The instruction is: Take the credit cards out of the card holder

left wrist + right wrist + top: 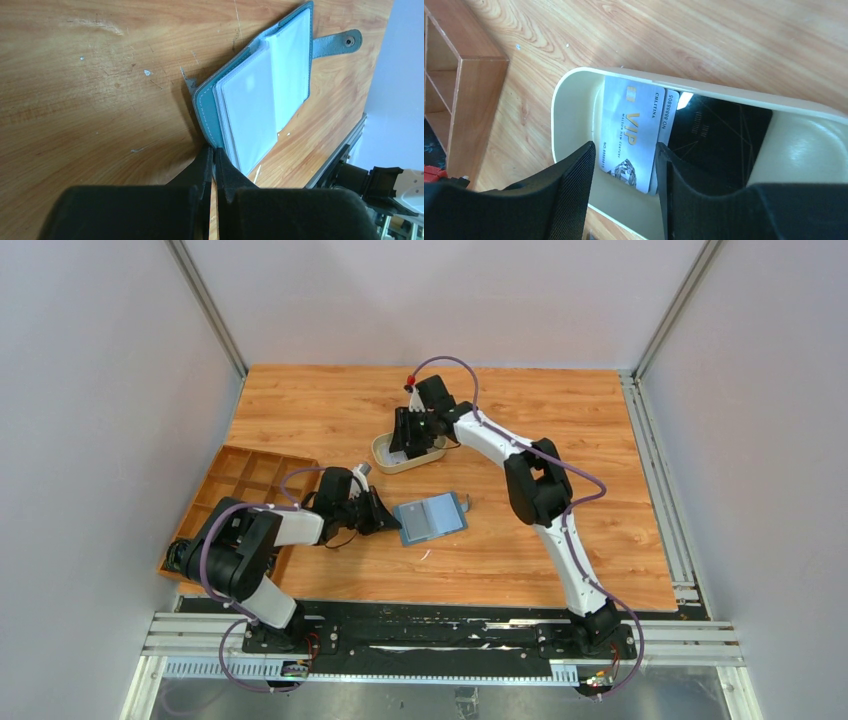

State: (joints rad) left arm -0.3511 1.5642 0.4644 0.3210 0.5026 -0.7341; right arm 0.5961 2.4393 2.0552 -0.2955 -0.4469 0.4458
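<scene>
The teal card holder (432, 518) lies open on the table, its snap tab (339, 42) pointing right. Pale whitish leaves (250, 105) show inside it; I cannot tell card from sleeve there. My left gripper (214, 152) is shut on the near corner of the card holder's teal cover (207, 112). My right gripper (625, 147) hangs open over the beige oval tray (574, 85). In that tray lie credit cards: a silver VIP card (629, 132) over a second silver one (669, 107), beside a black card (719, 135). The right fingers straddle the silver card without gripping it.
A wooden compartment box (245, 480) sits at the table's left edge, behind my left arm, and shows at the left of the right wrist view (454, 80). The beige tray (385, 453) stands behind the card holder. Grey walls and metal rails enclose the table.
</scene>
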